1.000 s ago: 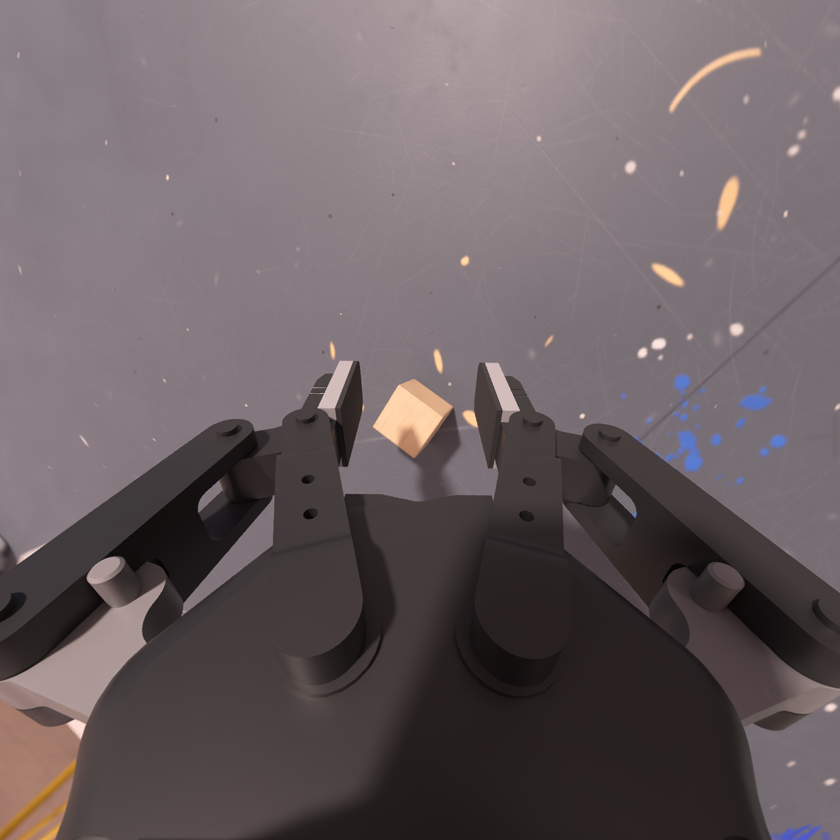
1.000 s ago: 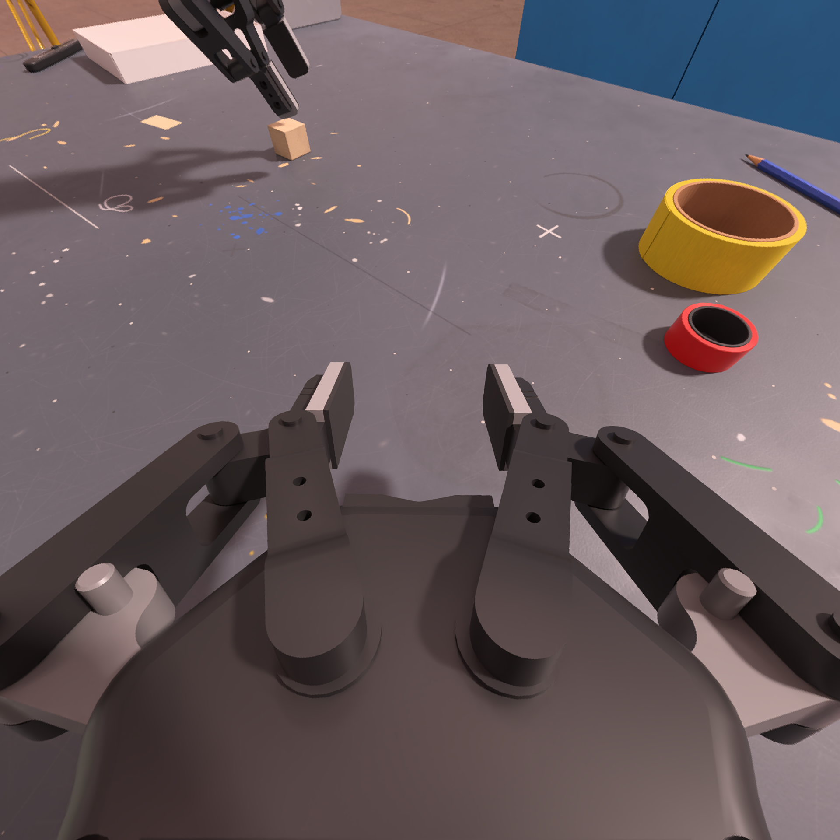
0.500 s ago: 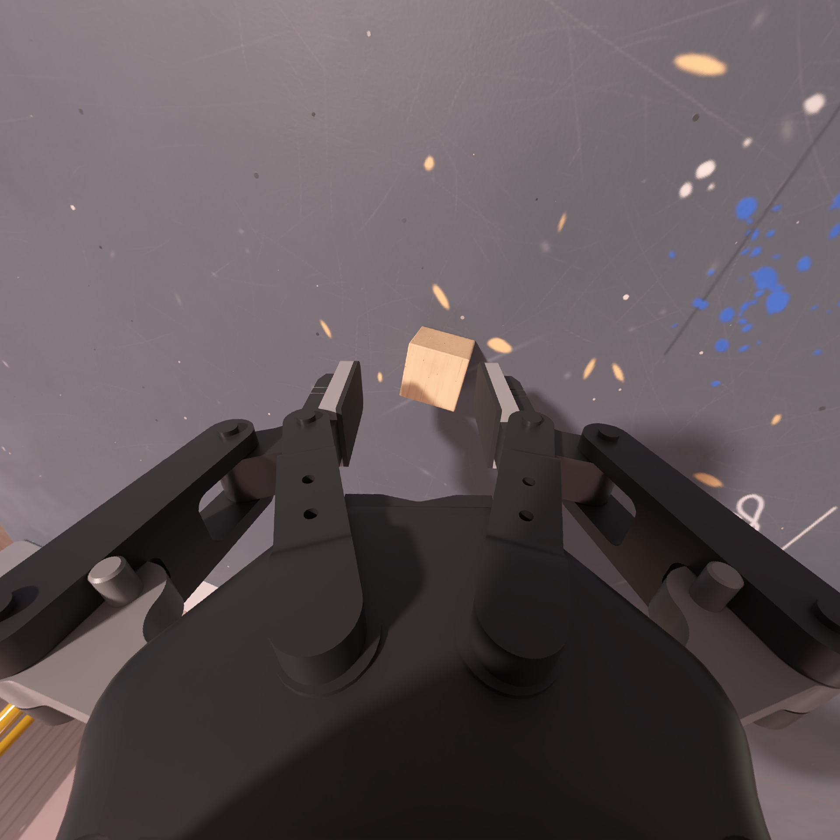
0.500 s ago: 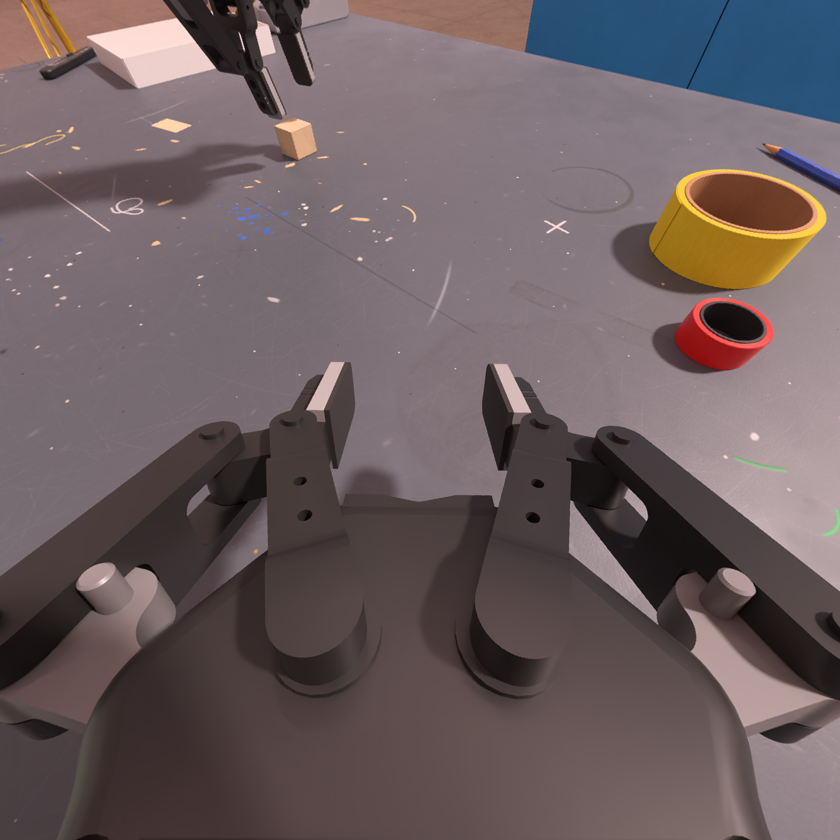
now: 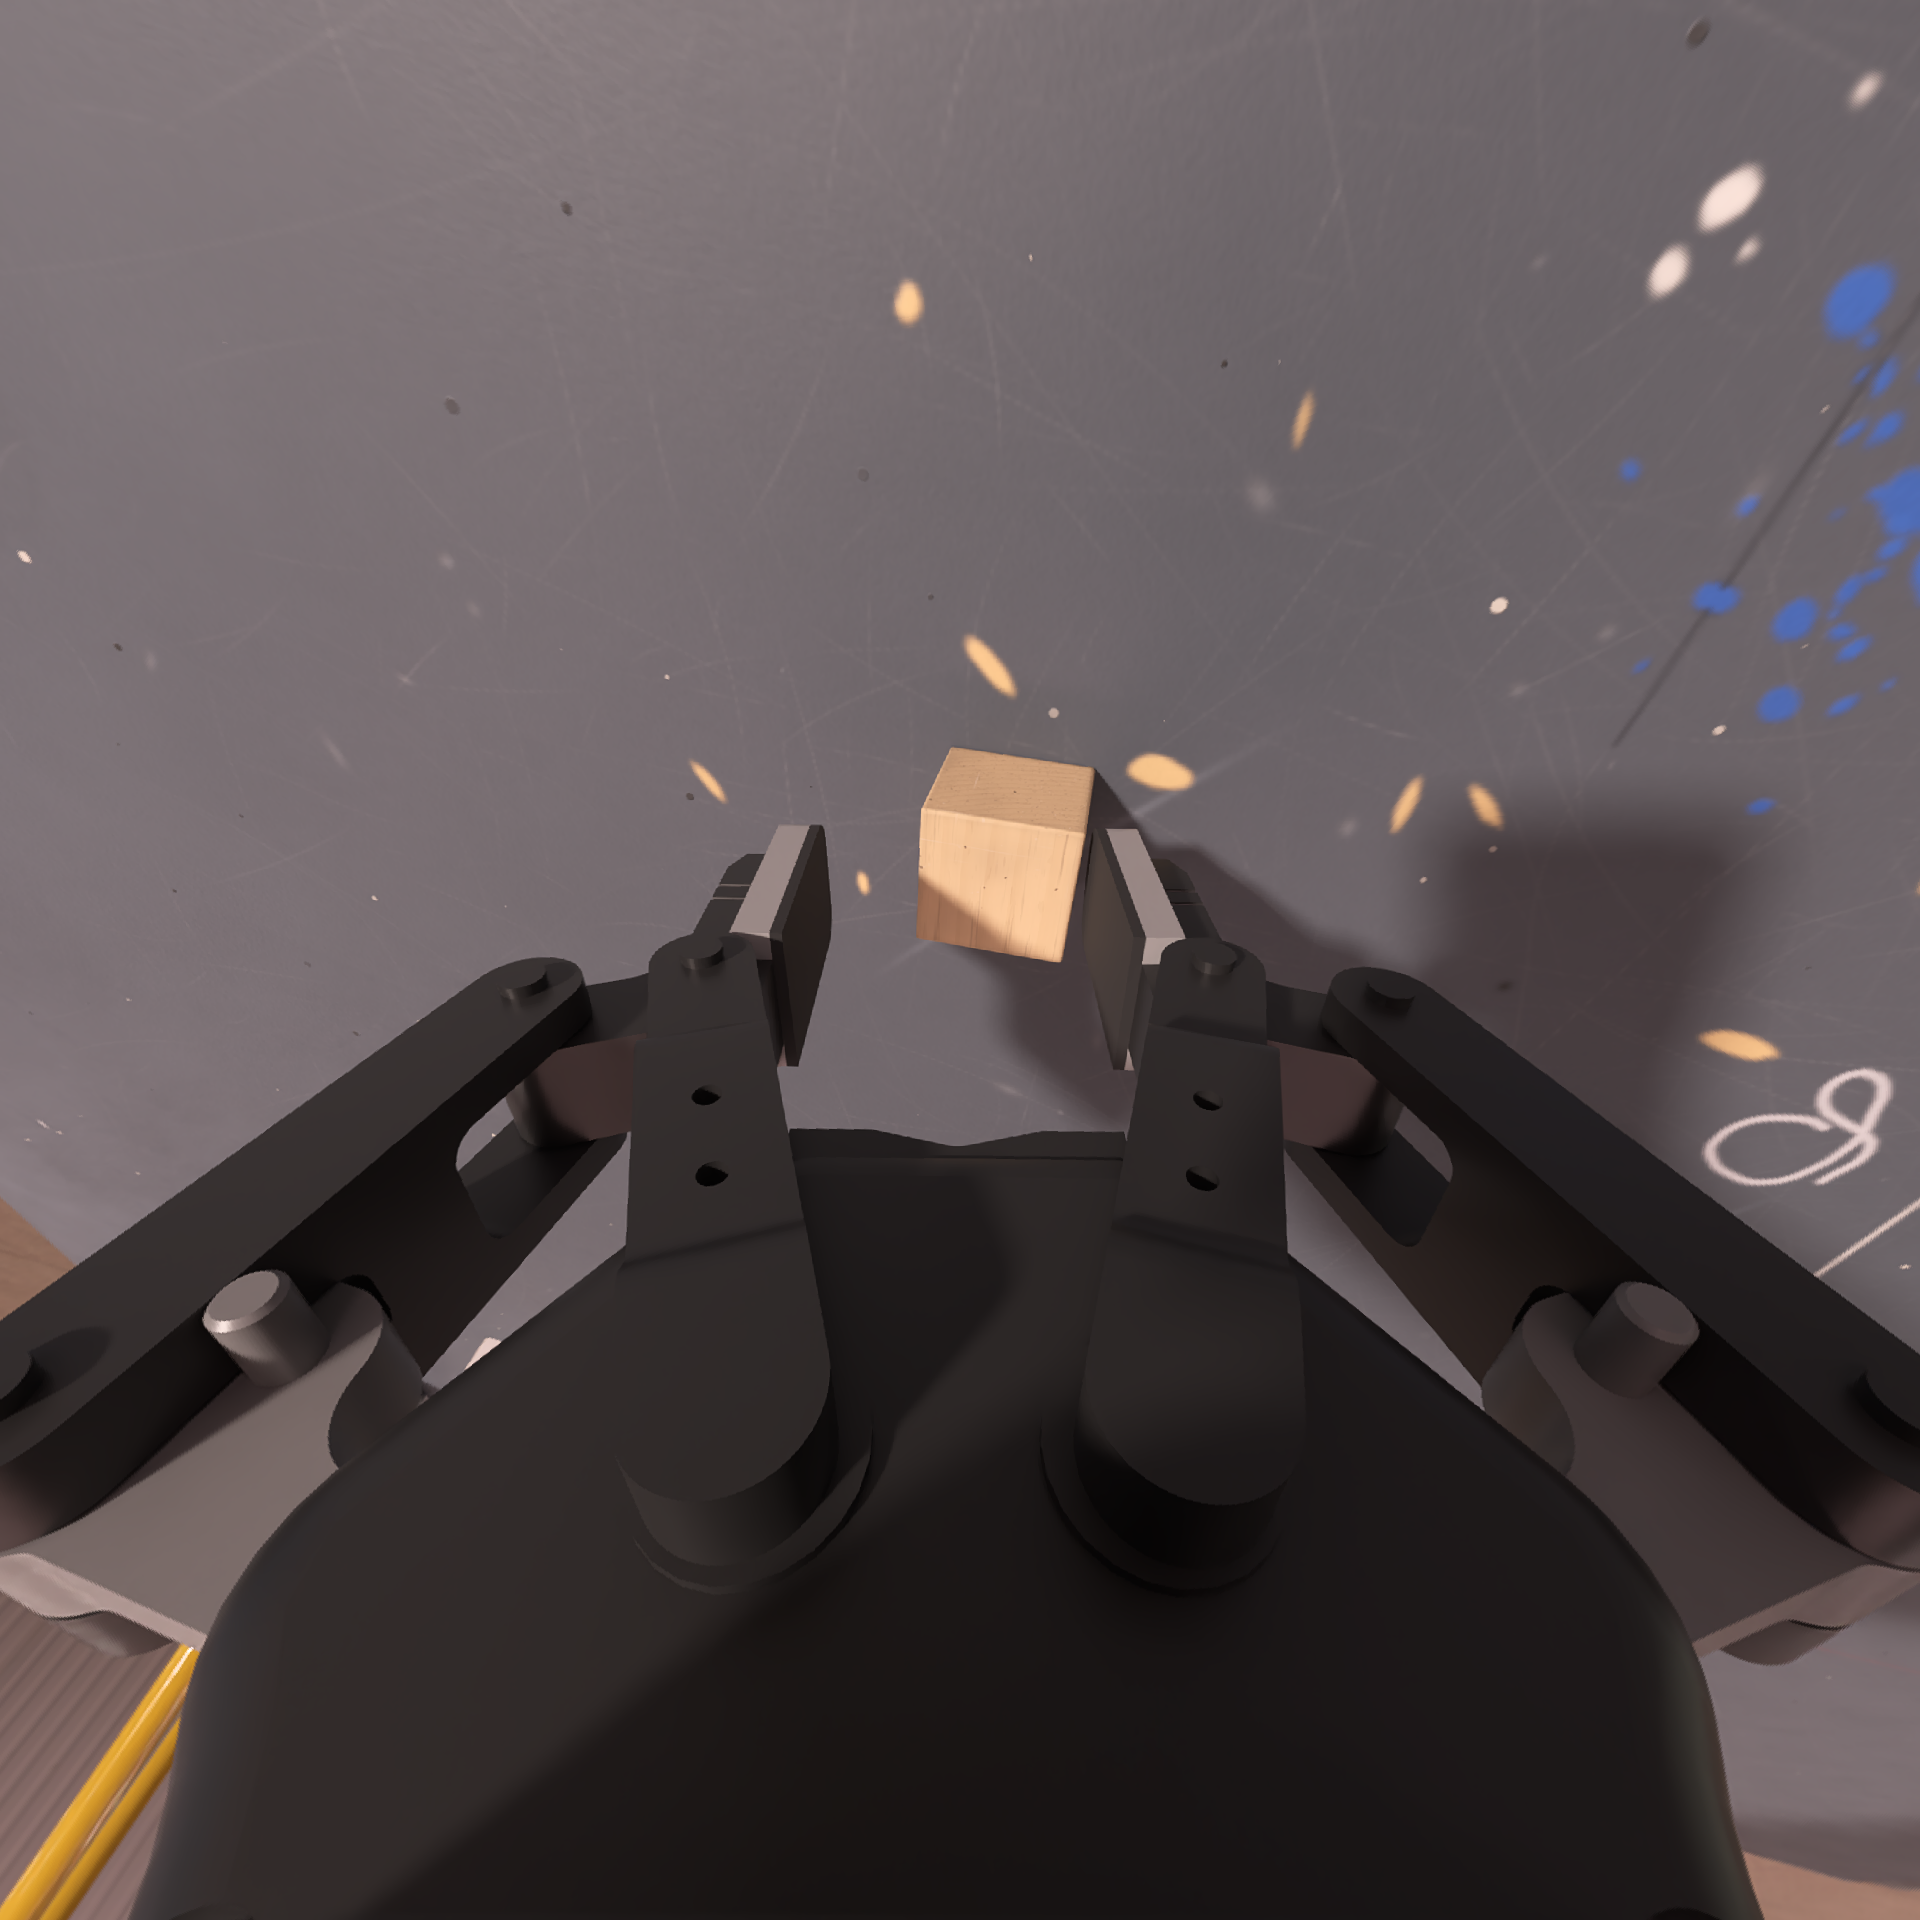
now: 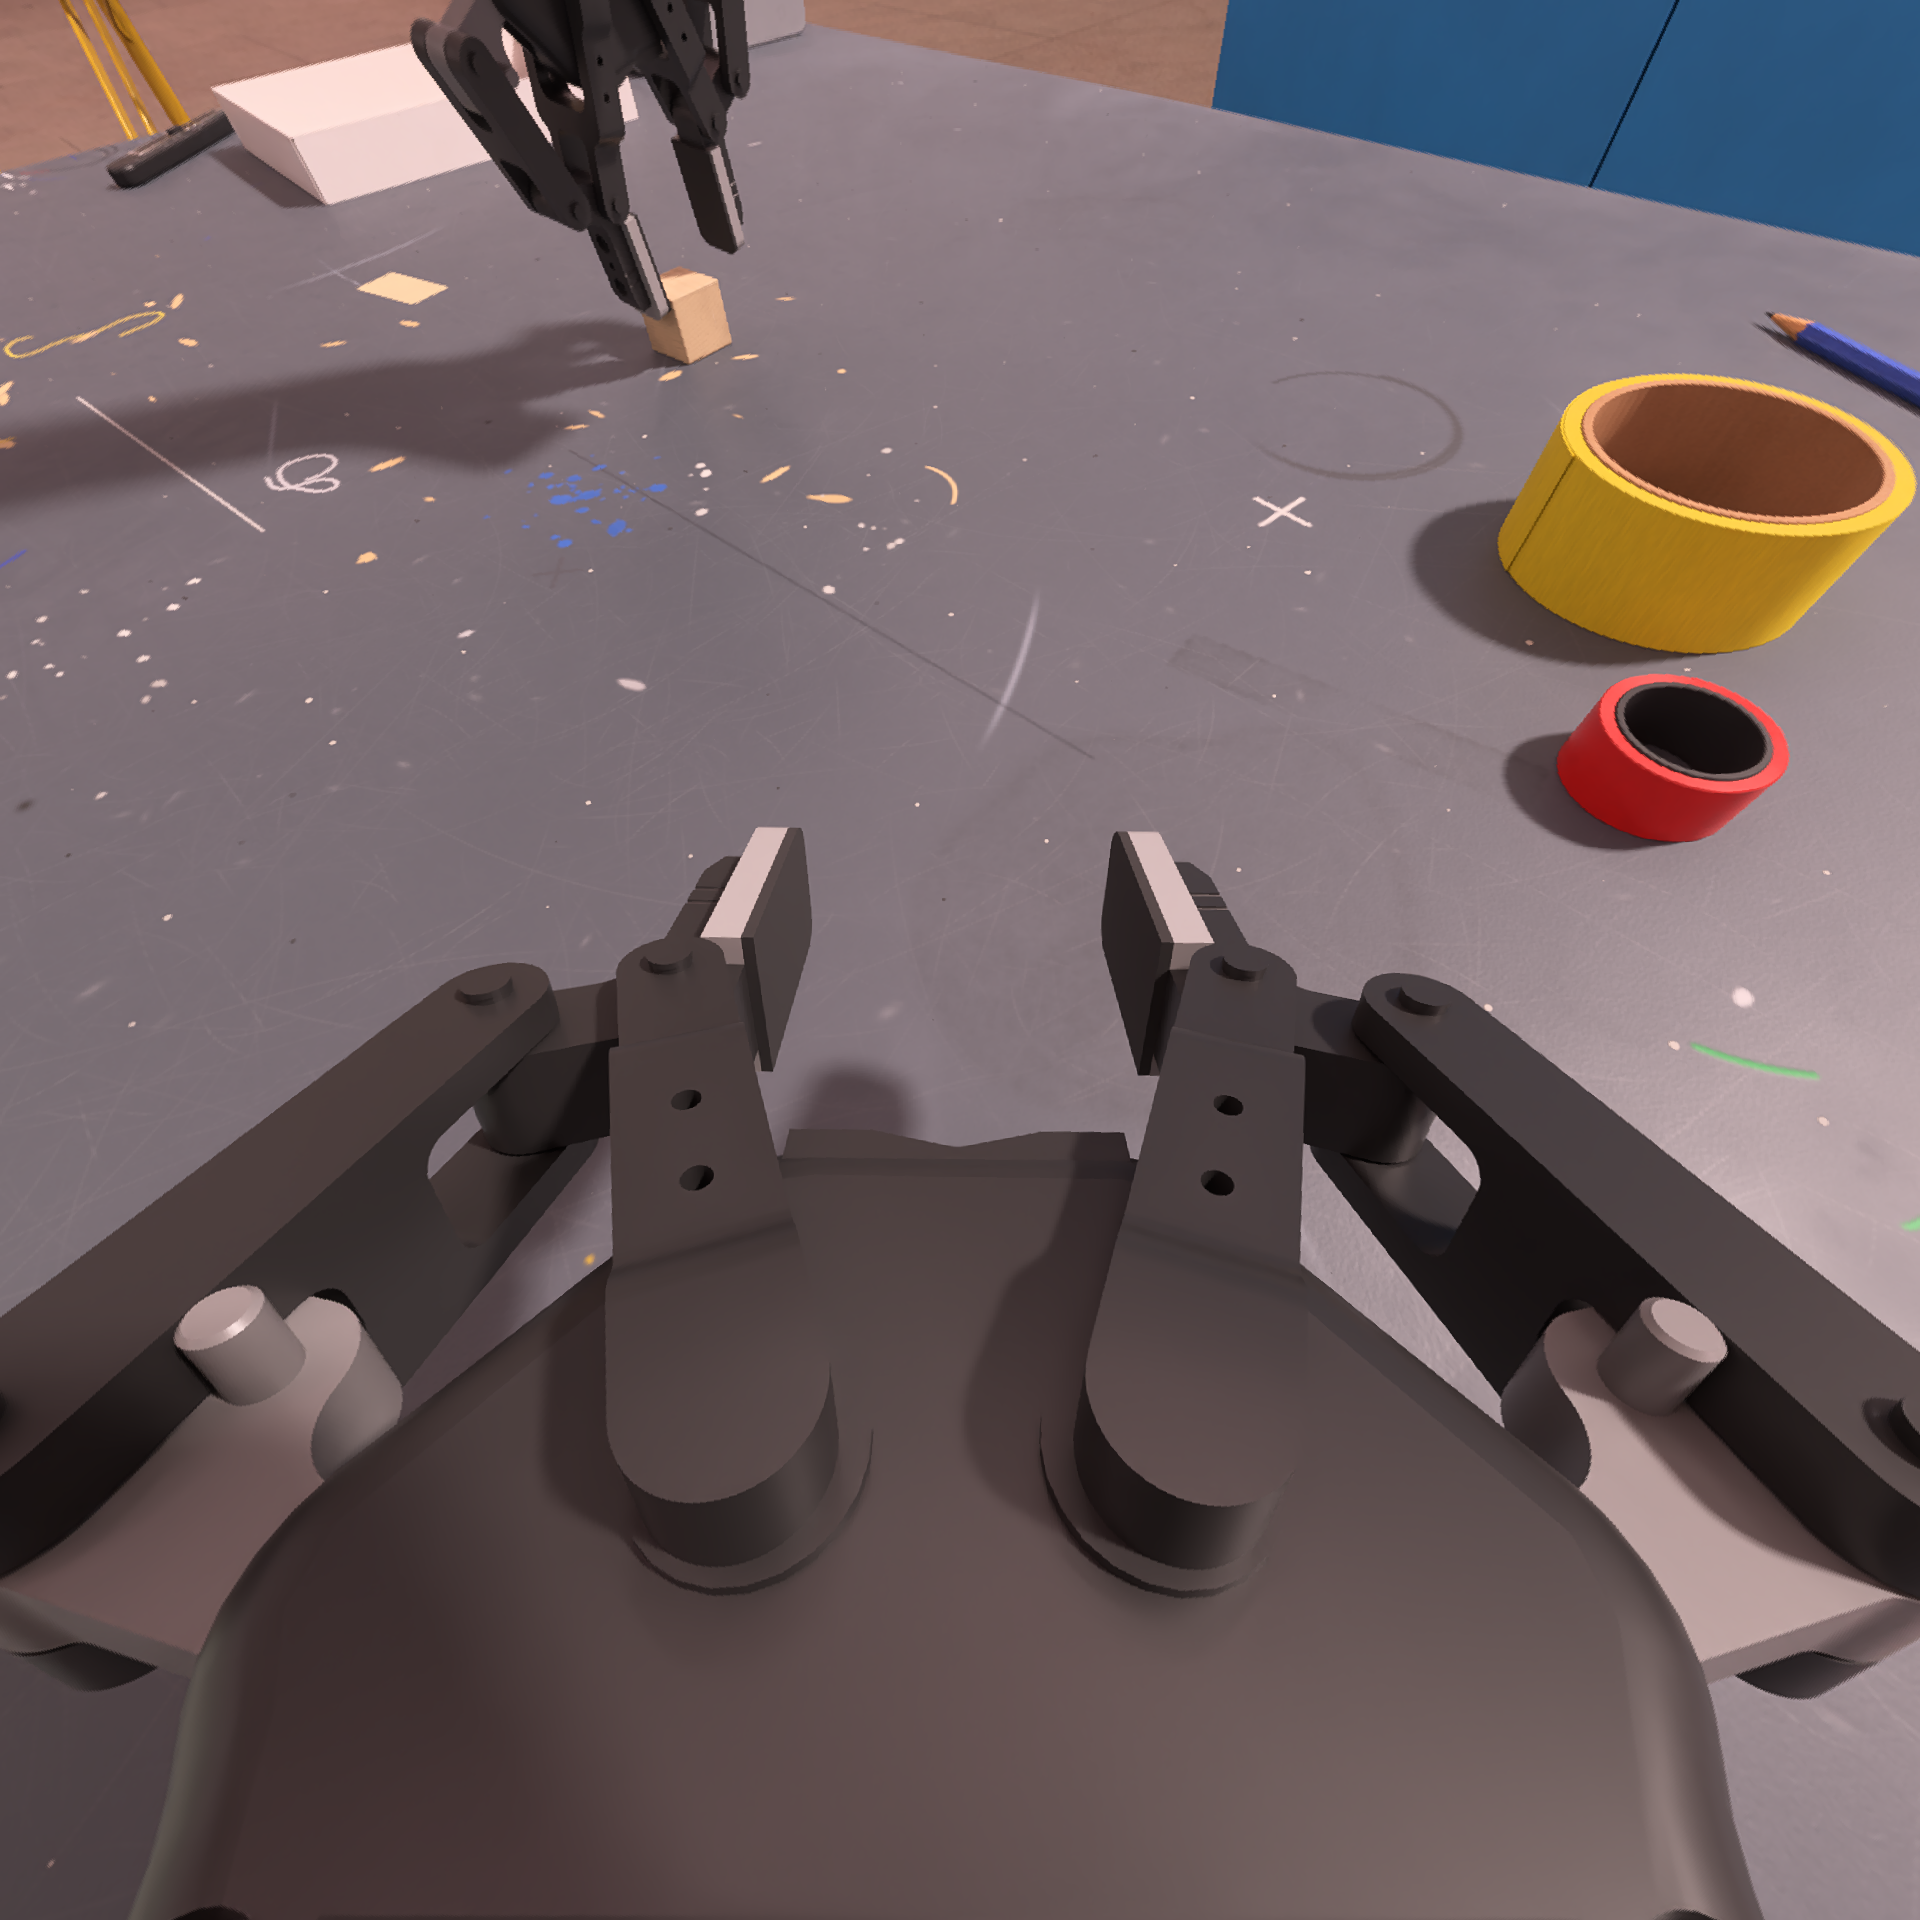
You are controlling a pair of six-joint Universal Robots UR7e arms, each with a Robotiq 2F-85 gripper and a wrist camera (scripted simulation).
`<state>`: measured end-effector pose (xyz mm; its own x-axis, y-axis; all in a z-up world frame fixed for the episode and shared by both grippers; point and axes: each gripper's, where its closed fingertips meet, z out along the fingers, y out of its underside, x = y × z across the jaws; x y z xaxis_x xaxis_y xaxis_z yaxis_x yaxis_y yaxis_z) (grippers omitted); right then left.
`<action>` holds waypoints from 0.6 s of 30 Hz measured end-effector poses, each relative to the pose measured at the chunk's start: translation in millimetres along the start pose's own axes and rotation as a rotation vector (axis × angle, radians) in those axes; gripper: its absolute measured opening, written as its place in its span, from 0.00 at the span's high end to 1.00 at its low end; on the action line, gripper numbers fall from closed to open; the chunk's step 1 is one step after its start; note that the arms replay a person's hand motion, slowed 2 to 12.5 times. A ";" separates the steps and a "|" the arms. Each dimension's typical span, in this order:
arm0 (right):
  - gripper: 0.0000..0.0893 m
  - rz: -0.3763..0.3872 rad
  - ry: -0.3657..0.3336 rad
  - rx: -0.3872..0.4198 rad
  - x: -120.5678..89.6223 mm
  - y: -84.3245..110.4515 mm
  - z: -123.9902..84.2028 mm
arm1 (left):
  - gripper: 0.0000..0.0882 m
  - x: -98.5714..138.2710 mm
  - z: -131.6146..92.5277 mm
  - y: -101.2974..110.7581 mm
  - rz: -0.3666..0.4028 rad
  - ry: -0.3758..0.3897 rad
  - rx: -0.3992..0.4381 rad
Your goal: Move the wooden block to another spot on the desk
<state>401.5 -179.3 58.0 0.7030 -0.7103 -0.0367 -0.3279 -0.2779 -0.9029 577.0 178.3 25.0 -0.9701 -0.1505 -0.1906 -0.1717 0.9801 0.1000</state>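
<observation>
A small light wooden block rests on the grey desk. My left gripper is open and low around it; the block sits between the fingers, close against the right-hand finger, with a gap to the left-hand one. In the right wrist view the block lies far back left, with the left gripper above it and one fingertip beside it. My right gripper is open and empty, hovering over the desk near its front.
A yellow tape roll and a smaller red tape roll stand at the right, with a blue pencil behind them. A white box lies at the back left. A blue panel stands behind the desk.
My left gripper has turned and come down around the block, which now sits between its fingers near the right-hand one. The right gripper has barely shifted.
</observation>
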 end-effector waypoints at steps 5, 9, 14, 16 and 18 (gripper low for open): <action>0.43 0.003 -0.002 0.000 0.1 0.0 0.2 | 0.61 2.8 6.5 2.8 0.039 0.001 -0.036; 0.43 0.007 -0.003 -0.001 0.4 0.0 0.4 | 0.67 5.8 4.4 3.2 0.051 0.009 -0.043; 0.43 0.009 -0.004 -0.001 0.5 0.0 0.9 | 0.67 8.4 -9.1 -4.1 0.015 0.016 0.010; 0.43 0.010 -0.005 -0.001 0.5 0.0 1.0 | 0.67 8.2 -18.3 -8.3 -0.004 0.011 0.045; 0.43 0.010 -0.006 -0.001 0.5 0.0 1.0 | 0.67 8.2 -29.4 -13.3 -0.021 0.002 0.084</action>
<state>402.5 -179.1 57.6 0.7031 -0.7094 -0.0484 -0.3359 -0.2714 -0.9020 566.2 160.2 50.8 -0.9667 -0.1711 -0.1901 -0.1769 0.9841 0.0138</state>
